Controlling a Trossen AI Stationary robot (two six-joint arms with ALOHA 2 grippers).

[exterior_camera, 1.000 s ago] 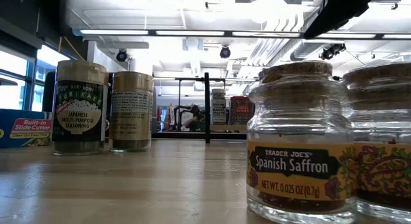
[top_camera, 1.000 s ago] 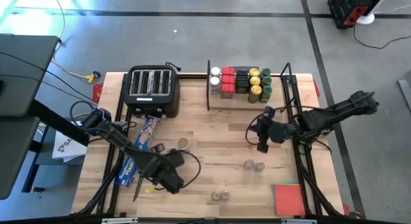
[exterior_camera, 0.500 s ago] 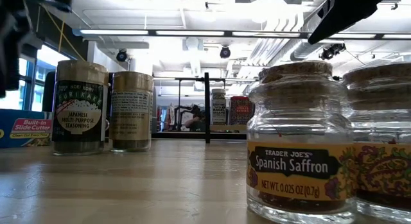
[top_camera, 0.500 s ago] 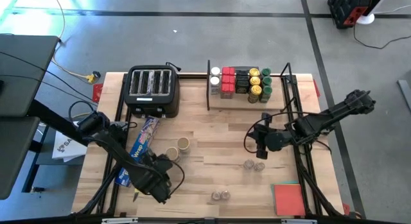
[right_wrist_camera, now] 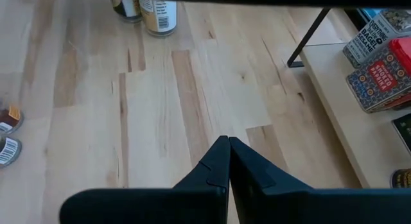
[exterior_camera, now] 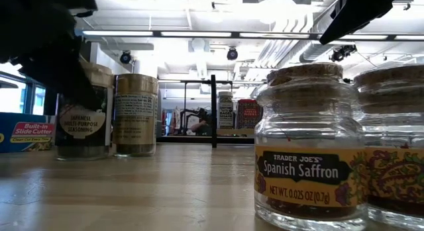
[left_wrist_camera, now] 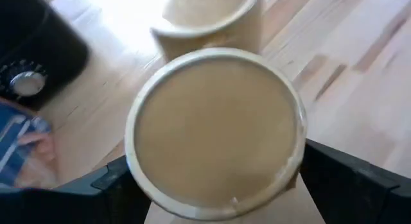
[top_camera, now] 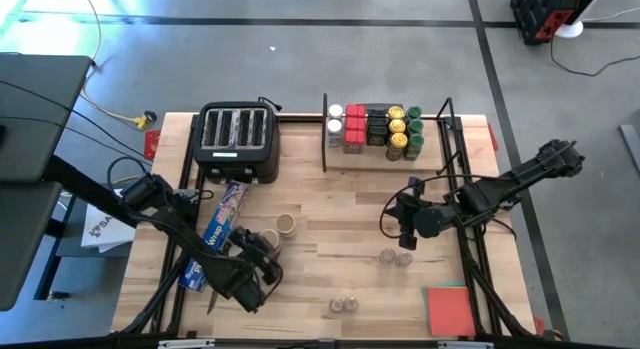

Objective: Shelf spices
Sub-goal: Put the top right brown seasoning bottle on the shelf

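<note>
While its fingers stood spread around a tan-lidded jar, the left gripper hung low over the table.
From the left, labels read "Built-in Slide Cutter" on the blue box, "Japanese Multi-Purpose Seasoning" on that jar, and "Trader Joe's Spanish Saffron" on a clear jar. The right gripper hovered, fingers pressed together, before the shelf of spices.
</note>
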